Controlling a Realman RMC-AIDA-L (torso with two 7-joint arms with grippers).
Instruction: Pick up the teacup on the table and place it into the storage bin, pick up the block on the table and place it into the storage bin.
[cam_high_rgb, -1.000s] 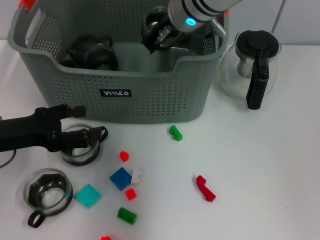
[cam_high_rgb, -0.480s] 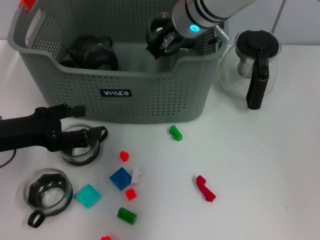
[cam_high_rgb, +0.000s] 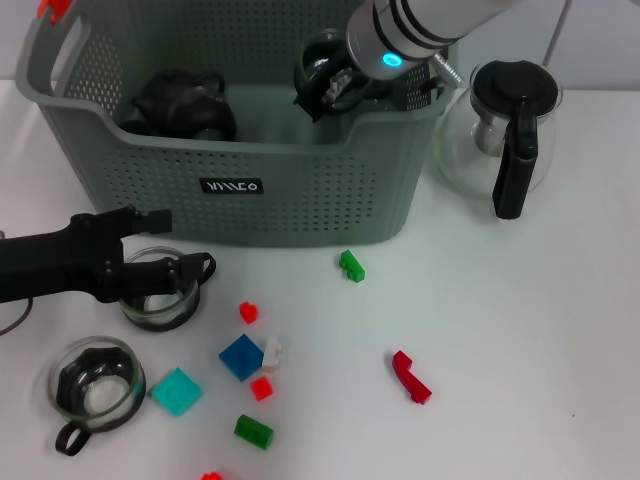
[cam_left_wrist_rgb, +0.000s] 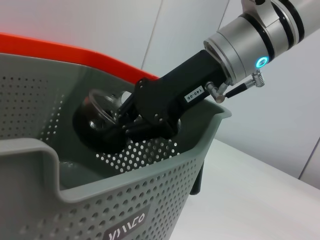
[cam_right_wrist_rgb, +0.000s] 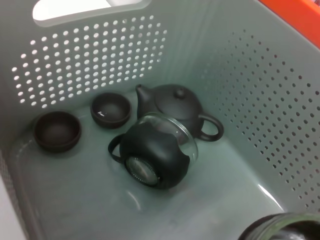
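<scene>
Got the teacup (cam_high_rgb: 318, 62) clamped in the right tool (cam_high_rgb: 328, 88), hanging tilted inside the storage bin (cam_high_rgb: 300, 190), toward its back right corner and below the rim, so not set down yet. Looks like thin glass inside a dark holder, so treating it as light, stiff, slick and very breakable. Seems pinched at the rim, going by the left wrist view; fine for something this light, but probably free to swing a bit. Better to lower it right onto the bin floor than to let go from up there, and to aim for a bare patch inside the bin, clear of the dark teapot (cam_right_wrist_rgb: 172, 107) and the glass cup lying on its side (cam_right_wrist_rgb: 155, 157) just beside it. The left tool (cam_high_rgb: 165, 250) is apart; parked low just in front of the bin, right at another glass cup (cam_high_rgb: 158, 300) on the bench (cam_high_rgb: 520, 330). Same advice there: take the wall or the handle and squeeze gently. Then on to a block, say the green block (cam_high_rgb: 351, 265) just in front of the bin or the blue block (cam_high_rgb: 240, 357) farther out from it. Hard plastic by the look, light, not fragile, easy to pinch across two flat sides.
</scene>
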